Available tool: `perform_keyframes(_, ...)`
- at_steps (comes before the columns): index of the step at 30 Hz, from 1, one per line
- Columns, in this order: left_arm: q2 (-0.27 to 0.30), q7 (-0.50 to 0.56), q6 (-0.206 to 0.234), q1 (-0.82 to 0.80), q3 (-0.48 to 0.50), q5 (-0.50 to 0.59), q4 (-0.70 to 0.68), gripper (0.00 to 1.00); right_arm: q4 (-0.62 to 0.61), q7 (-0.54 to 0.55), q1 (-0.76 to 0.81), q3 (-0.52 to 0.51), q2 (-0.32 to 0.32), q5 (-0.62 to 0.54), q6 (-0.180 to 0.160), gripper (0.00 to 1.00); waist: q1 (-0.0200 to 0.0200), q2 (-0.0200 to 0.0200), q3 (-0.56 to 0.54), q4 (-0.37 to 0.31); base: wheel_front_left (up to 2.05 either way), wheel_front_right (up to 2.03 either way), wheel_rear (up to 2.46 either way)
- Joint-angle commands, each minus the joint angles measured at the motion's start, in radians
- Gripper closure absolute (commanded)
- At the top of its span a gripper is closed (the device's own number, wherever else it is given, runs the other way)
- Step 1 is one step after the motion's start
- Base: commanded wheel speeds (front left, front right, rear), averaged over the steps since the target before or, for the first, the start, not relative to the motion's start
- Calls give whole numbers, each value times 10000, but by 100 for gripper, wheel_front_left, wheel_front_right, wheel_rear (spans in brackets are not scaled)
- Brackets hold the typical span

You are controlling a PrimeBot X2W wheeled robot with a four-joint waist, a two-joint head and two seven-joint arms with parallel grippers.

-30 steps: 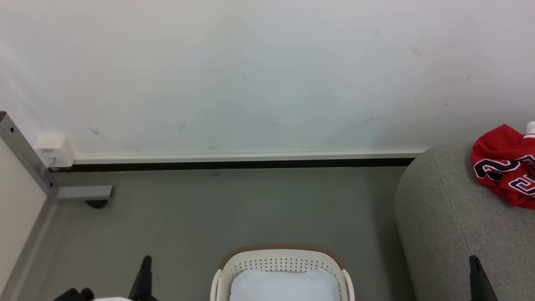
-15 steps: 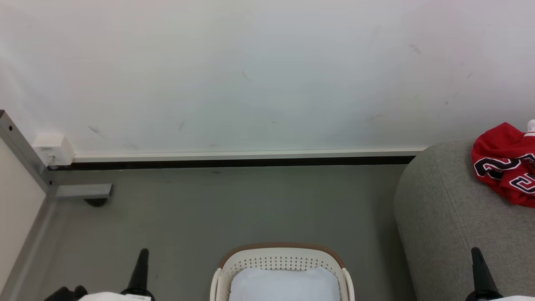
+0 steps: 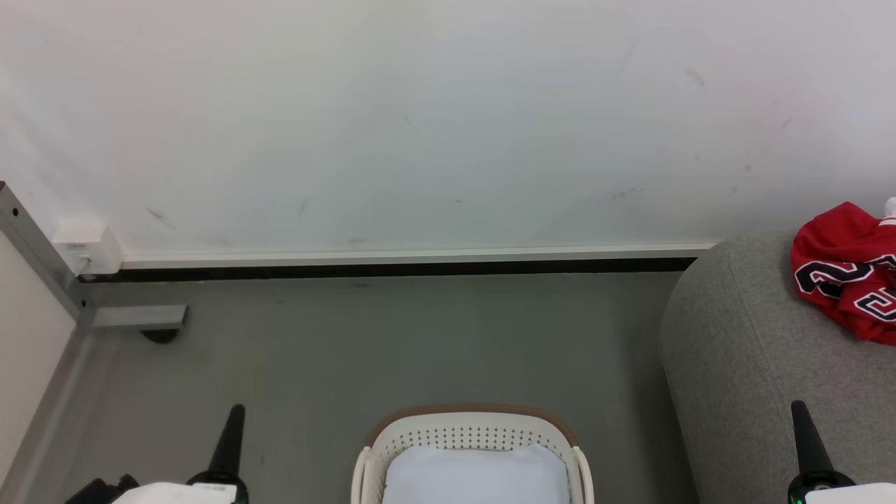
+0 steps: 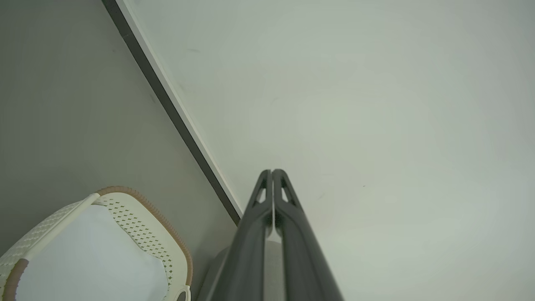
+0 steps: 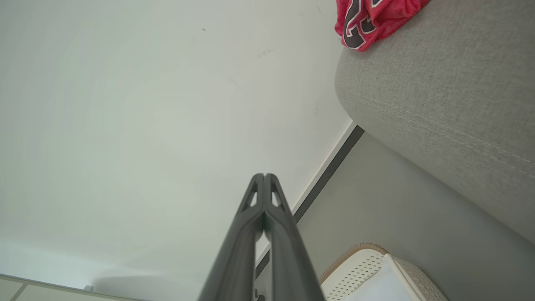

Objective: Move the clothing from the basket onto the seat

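Red basketball jersey [image 3: 843,273], black white-edged numbers: crumpled on large grey woven-fabric seat [image 3: 742,364], well apart from cream perforated plastic basket [image 3: 469,423] | handling (judged): light, limp, slippery; pinch a raised fold | left gripper [image 3: 233,420], right gripper [image 3: 800,416]: jaws pressed together, empty.

The crumpled red jersey cloth [image 3: 843,269] carries black characters outlined in white. The rounded grey woven-fabric seat [image 3: 742,364] is a flecked mid-grey. The cream-white plastic basket [image 3: 470,437] has rows of small round holes and a brown rim band. Its flat pad [image 3: 476,479] is pale blue-white. The floor [image 3: 392,343] is plain grey. The wall [image 3: 420,126] is white with faint dark scuffs. The skirting [image 3: 406,260] has 2 stripes, white over black. The left tool [image 3: 236,413] and right tool [image 3: 797,409] are black.
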Motion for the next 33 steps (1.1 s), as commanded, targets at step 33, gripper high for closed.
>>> perform_keyframes(33,82,717,-251,-339,439,-2769,-334,100,-216,736,-534,-165,-121,2979,-22,100,0,0,161,-20,0,0,0)
